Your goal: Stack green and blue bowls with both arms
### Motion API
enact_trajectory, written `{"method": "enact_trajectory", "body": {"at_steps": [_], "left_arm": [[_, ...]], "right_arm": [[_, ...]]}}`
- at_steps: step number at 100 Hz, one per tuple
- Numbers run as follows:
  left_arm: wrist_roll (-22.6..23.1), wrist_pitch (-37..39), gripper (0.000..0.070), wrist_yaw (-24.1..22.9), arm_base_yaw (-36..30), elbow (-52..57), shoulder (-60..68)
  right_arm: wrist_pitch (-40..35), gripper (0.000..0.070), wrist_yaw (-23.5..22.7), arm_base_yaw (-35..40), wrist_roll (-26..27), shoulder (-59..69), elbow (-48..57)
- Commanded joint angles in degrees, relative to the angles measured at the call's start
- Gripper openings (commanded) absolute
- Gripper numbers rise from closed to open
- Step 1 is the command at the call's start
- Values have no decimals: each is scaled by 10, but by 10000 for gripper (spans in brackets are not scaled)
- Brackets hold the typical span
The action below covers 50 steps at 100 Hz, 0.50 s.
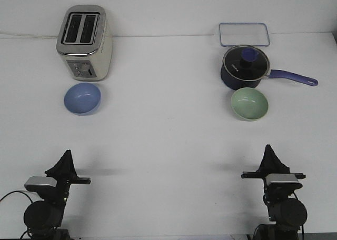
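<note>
The light blue bowl [82,98] stands upright on the white table at the left, just in front of the toaster. The pale green bowl [250,103] stands upright at the right, just in front of the saucepan. The two bowls are far apart. My left gripper [66,157] is low at the near left, well short of the blue bowl. My right gripper [269,149] is low at the near right, short of the green bowl. Each gripper's fingers meet in one point and hold nothing.
A cream and silver toaster [84,42] stands at the back left. A dark navy lidded saucepan [244,67] with its blue handle [293,77] pointing right stands at the back right. A flat clear lid with a blue rim [245,34] lies behind it.
</note>
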Motion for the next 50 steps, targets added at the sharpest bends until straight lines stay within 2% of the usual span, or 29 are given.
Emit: {"method": "enact_trajectory", "body": {"at_steps": [1,50], "left_arm": [[5,6,11,1,1,-11,-1],[5,6,11,1,1,-11,-1]], "right_arm": [[6,1,0,0,-2,0,-1],[5,1,0,0,-2,0,2]]}}
